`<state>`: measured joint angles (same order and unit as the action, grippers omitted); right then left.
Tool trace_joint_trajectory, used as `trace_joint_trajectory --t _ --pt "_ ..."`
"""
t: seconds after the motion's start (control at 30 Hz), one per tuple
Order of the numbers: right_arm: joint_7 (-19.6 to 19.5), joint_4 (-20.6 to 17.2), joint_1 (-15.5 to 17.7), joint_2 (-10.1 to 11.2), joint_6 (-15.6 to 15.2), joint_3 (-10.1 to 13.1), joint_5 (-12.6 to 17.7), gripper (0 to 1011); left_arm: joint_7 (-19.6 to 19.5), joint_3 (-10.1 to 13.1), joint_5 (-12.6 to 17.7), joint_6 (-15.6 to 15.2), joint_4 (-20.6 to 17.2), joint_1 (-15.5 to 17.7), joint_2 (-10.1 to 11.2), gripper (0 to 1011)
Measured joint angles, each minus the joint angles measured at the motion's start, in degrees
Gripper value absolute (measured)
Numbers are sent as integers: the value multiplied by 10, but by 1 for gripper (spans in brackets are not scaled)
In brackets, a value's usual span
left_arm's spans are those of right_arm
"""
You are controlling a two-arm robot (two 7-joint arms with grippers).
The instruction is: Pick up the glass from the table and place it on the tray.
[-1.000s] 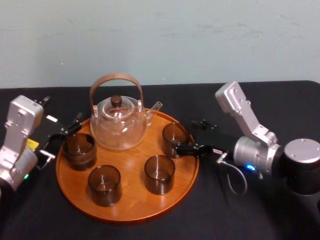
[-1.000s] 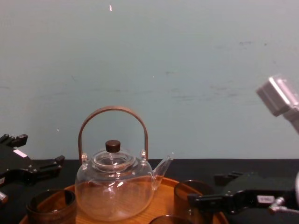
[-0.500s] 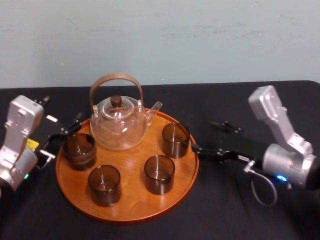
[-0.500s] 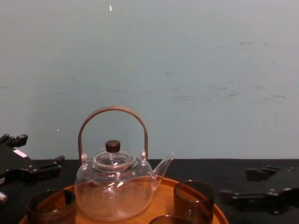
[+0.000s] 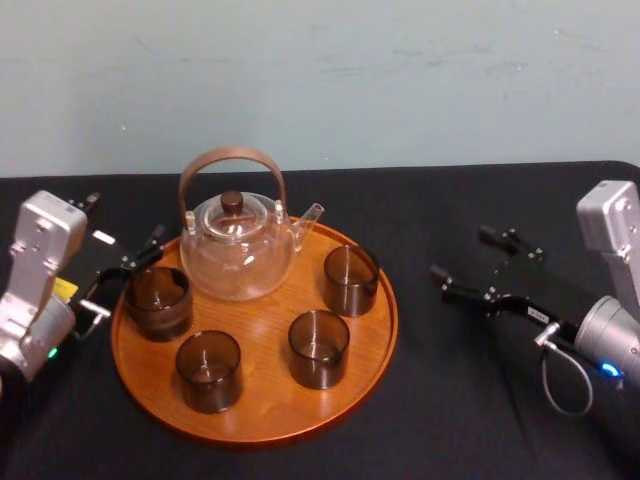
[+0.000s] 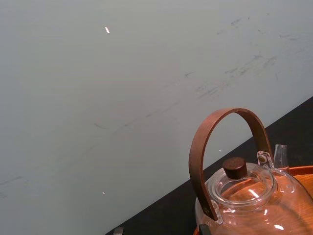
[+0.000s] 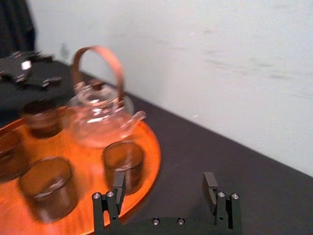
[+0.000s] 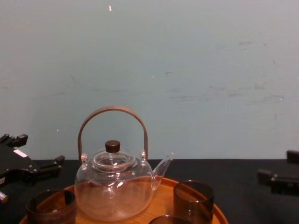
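Four brown-tinted glasses stand upright on the round wooden tray (image 5: 262, 400), which rests on the black bench (image 5: 440, 400) at centre frame in the head view.

The glass (image 5: 351, 279) nearest the right tool stands just inside the tray's right rim. It is to the right of the clear teapot (image 5: 238, 250) and apart from it.

Right tool (image 5: 462, 254): located at the right of the frame, over the bench and well apart from the tray. Its fingers are spread and empty. In the right wrist view, the glass (image 7: 123, 164) stands on the tray beyond the spread fingers.

Left tool (image 5: 123, 220): located at the left of the frame, near the tray's left rim and the leftmost glass (image 5: 158, 300). Its fingers are apart and grip nothing.
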<state>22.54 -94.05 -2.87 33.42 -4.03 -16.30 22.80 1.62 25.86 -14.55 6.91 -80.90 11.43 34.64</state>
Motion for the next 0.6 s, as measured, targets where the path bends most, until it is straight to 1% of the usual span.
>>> trace_joint_trajectory --t 0.07,0.1,0.27,0.3,0.37,0.4,0.43,0.6 --pt "-14 0 6 -8 7 8 -3 1002 0 0 0 0 0 0 0 1001" --pt "-25 0 9 -16 11 13 -5 1002 0 0 0 0 0 0 0 1001" --pt "-63 6 17 -43 16 31 -13 1002 0 0 0 0 0 0 0 1001" --pt "-75 10 18 -52 17 36 -16 1002 0 0 0 0 0 0 0 1001" --pt "-89 17 19 -63 18 41 -21 1002 0 0 0 0 0 0 0 1001" --pt "-89 17 19 -63 18 41 -21 1002 0 0 0 0 0 0 0 1001" --pt "-97 22 18 -70 18 44 -25 1002 0 0 0 0 0 0 0 1001" --pt "-113 38 12 -90 17 52 -36 1002 0 0 0 0 0 0 0 1001"
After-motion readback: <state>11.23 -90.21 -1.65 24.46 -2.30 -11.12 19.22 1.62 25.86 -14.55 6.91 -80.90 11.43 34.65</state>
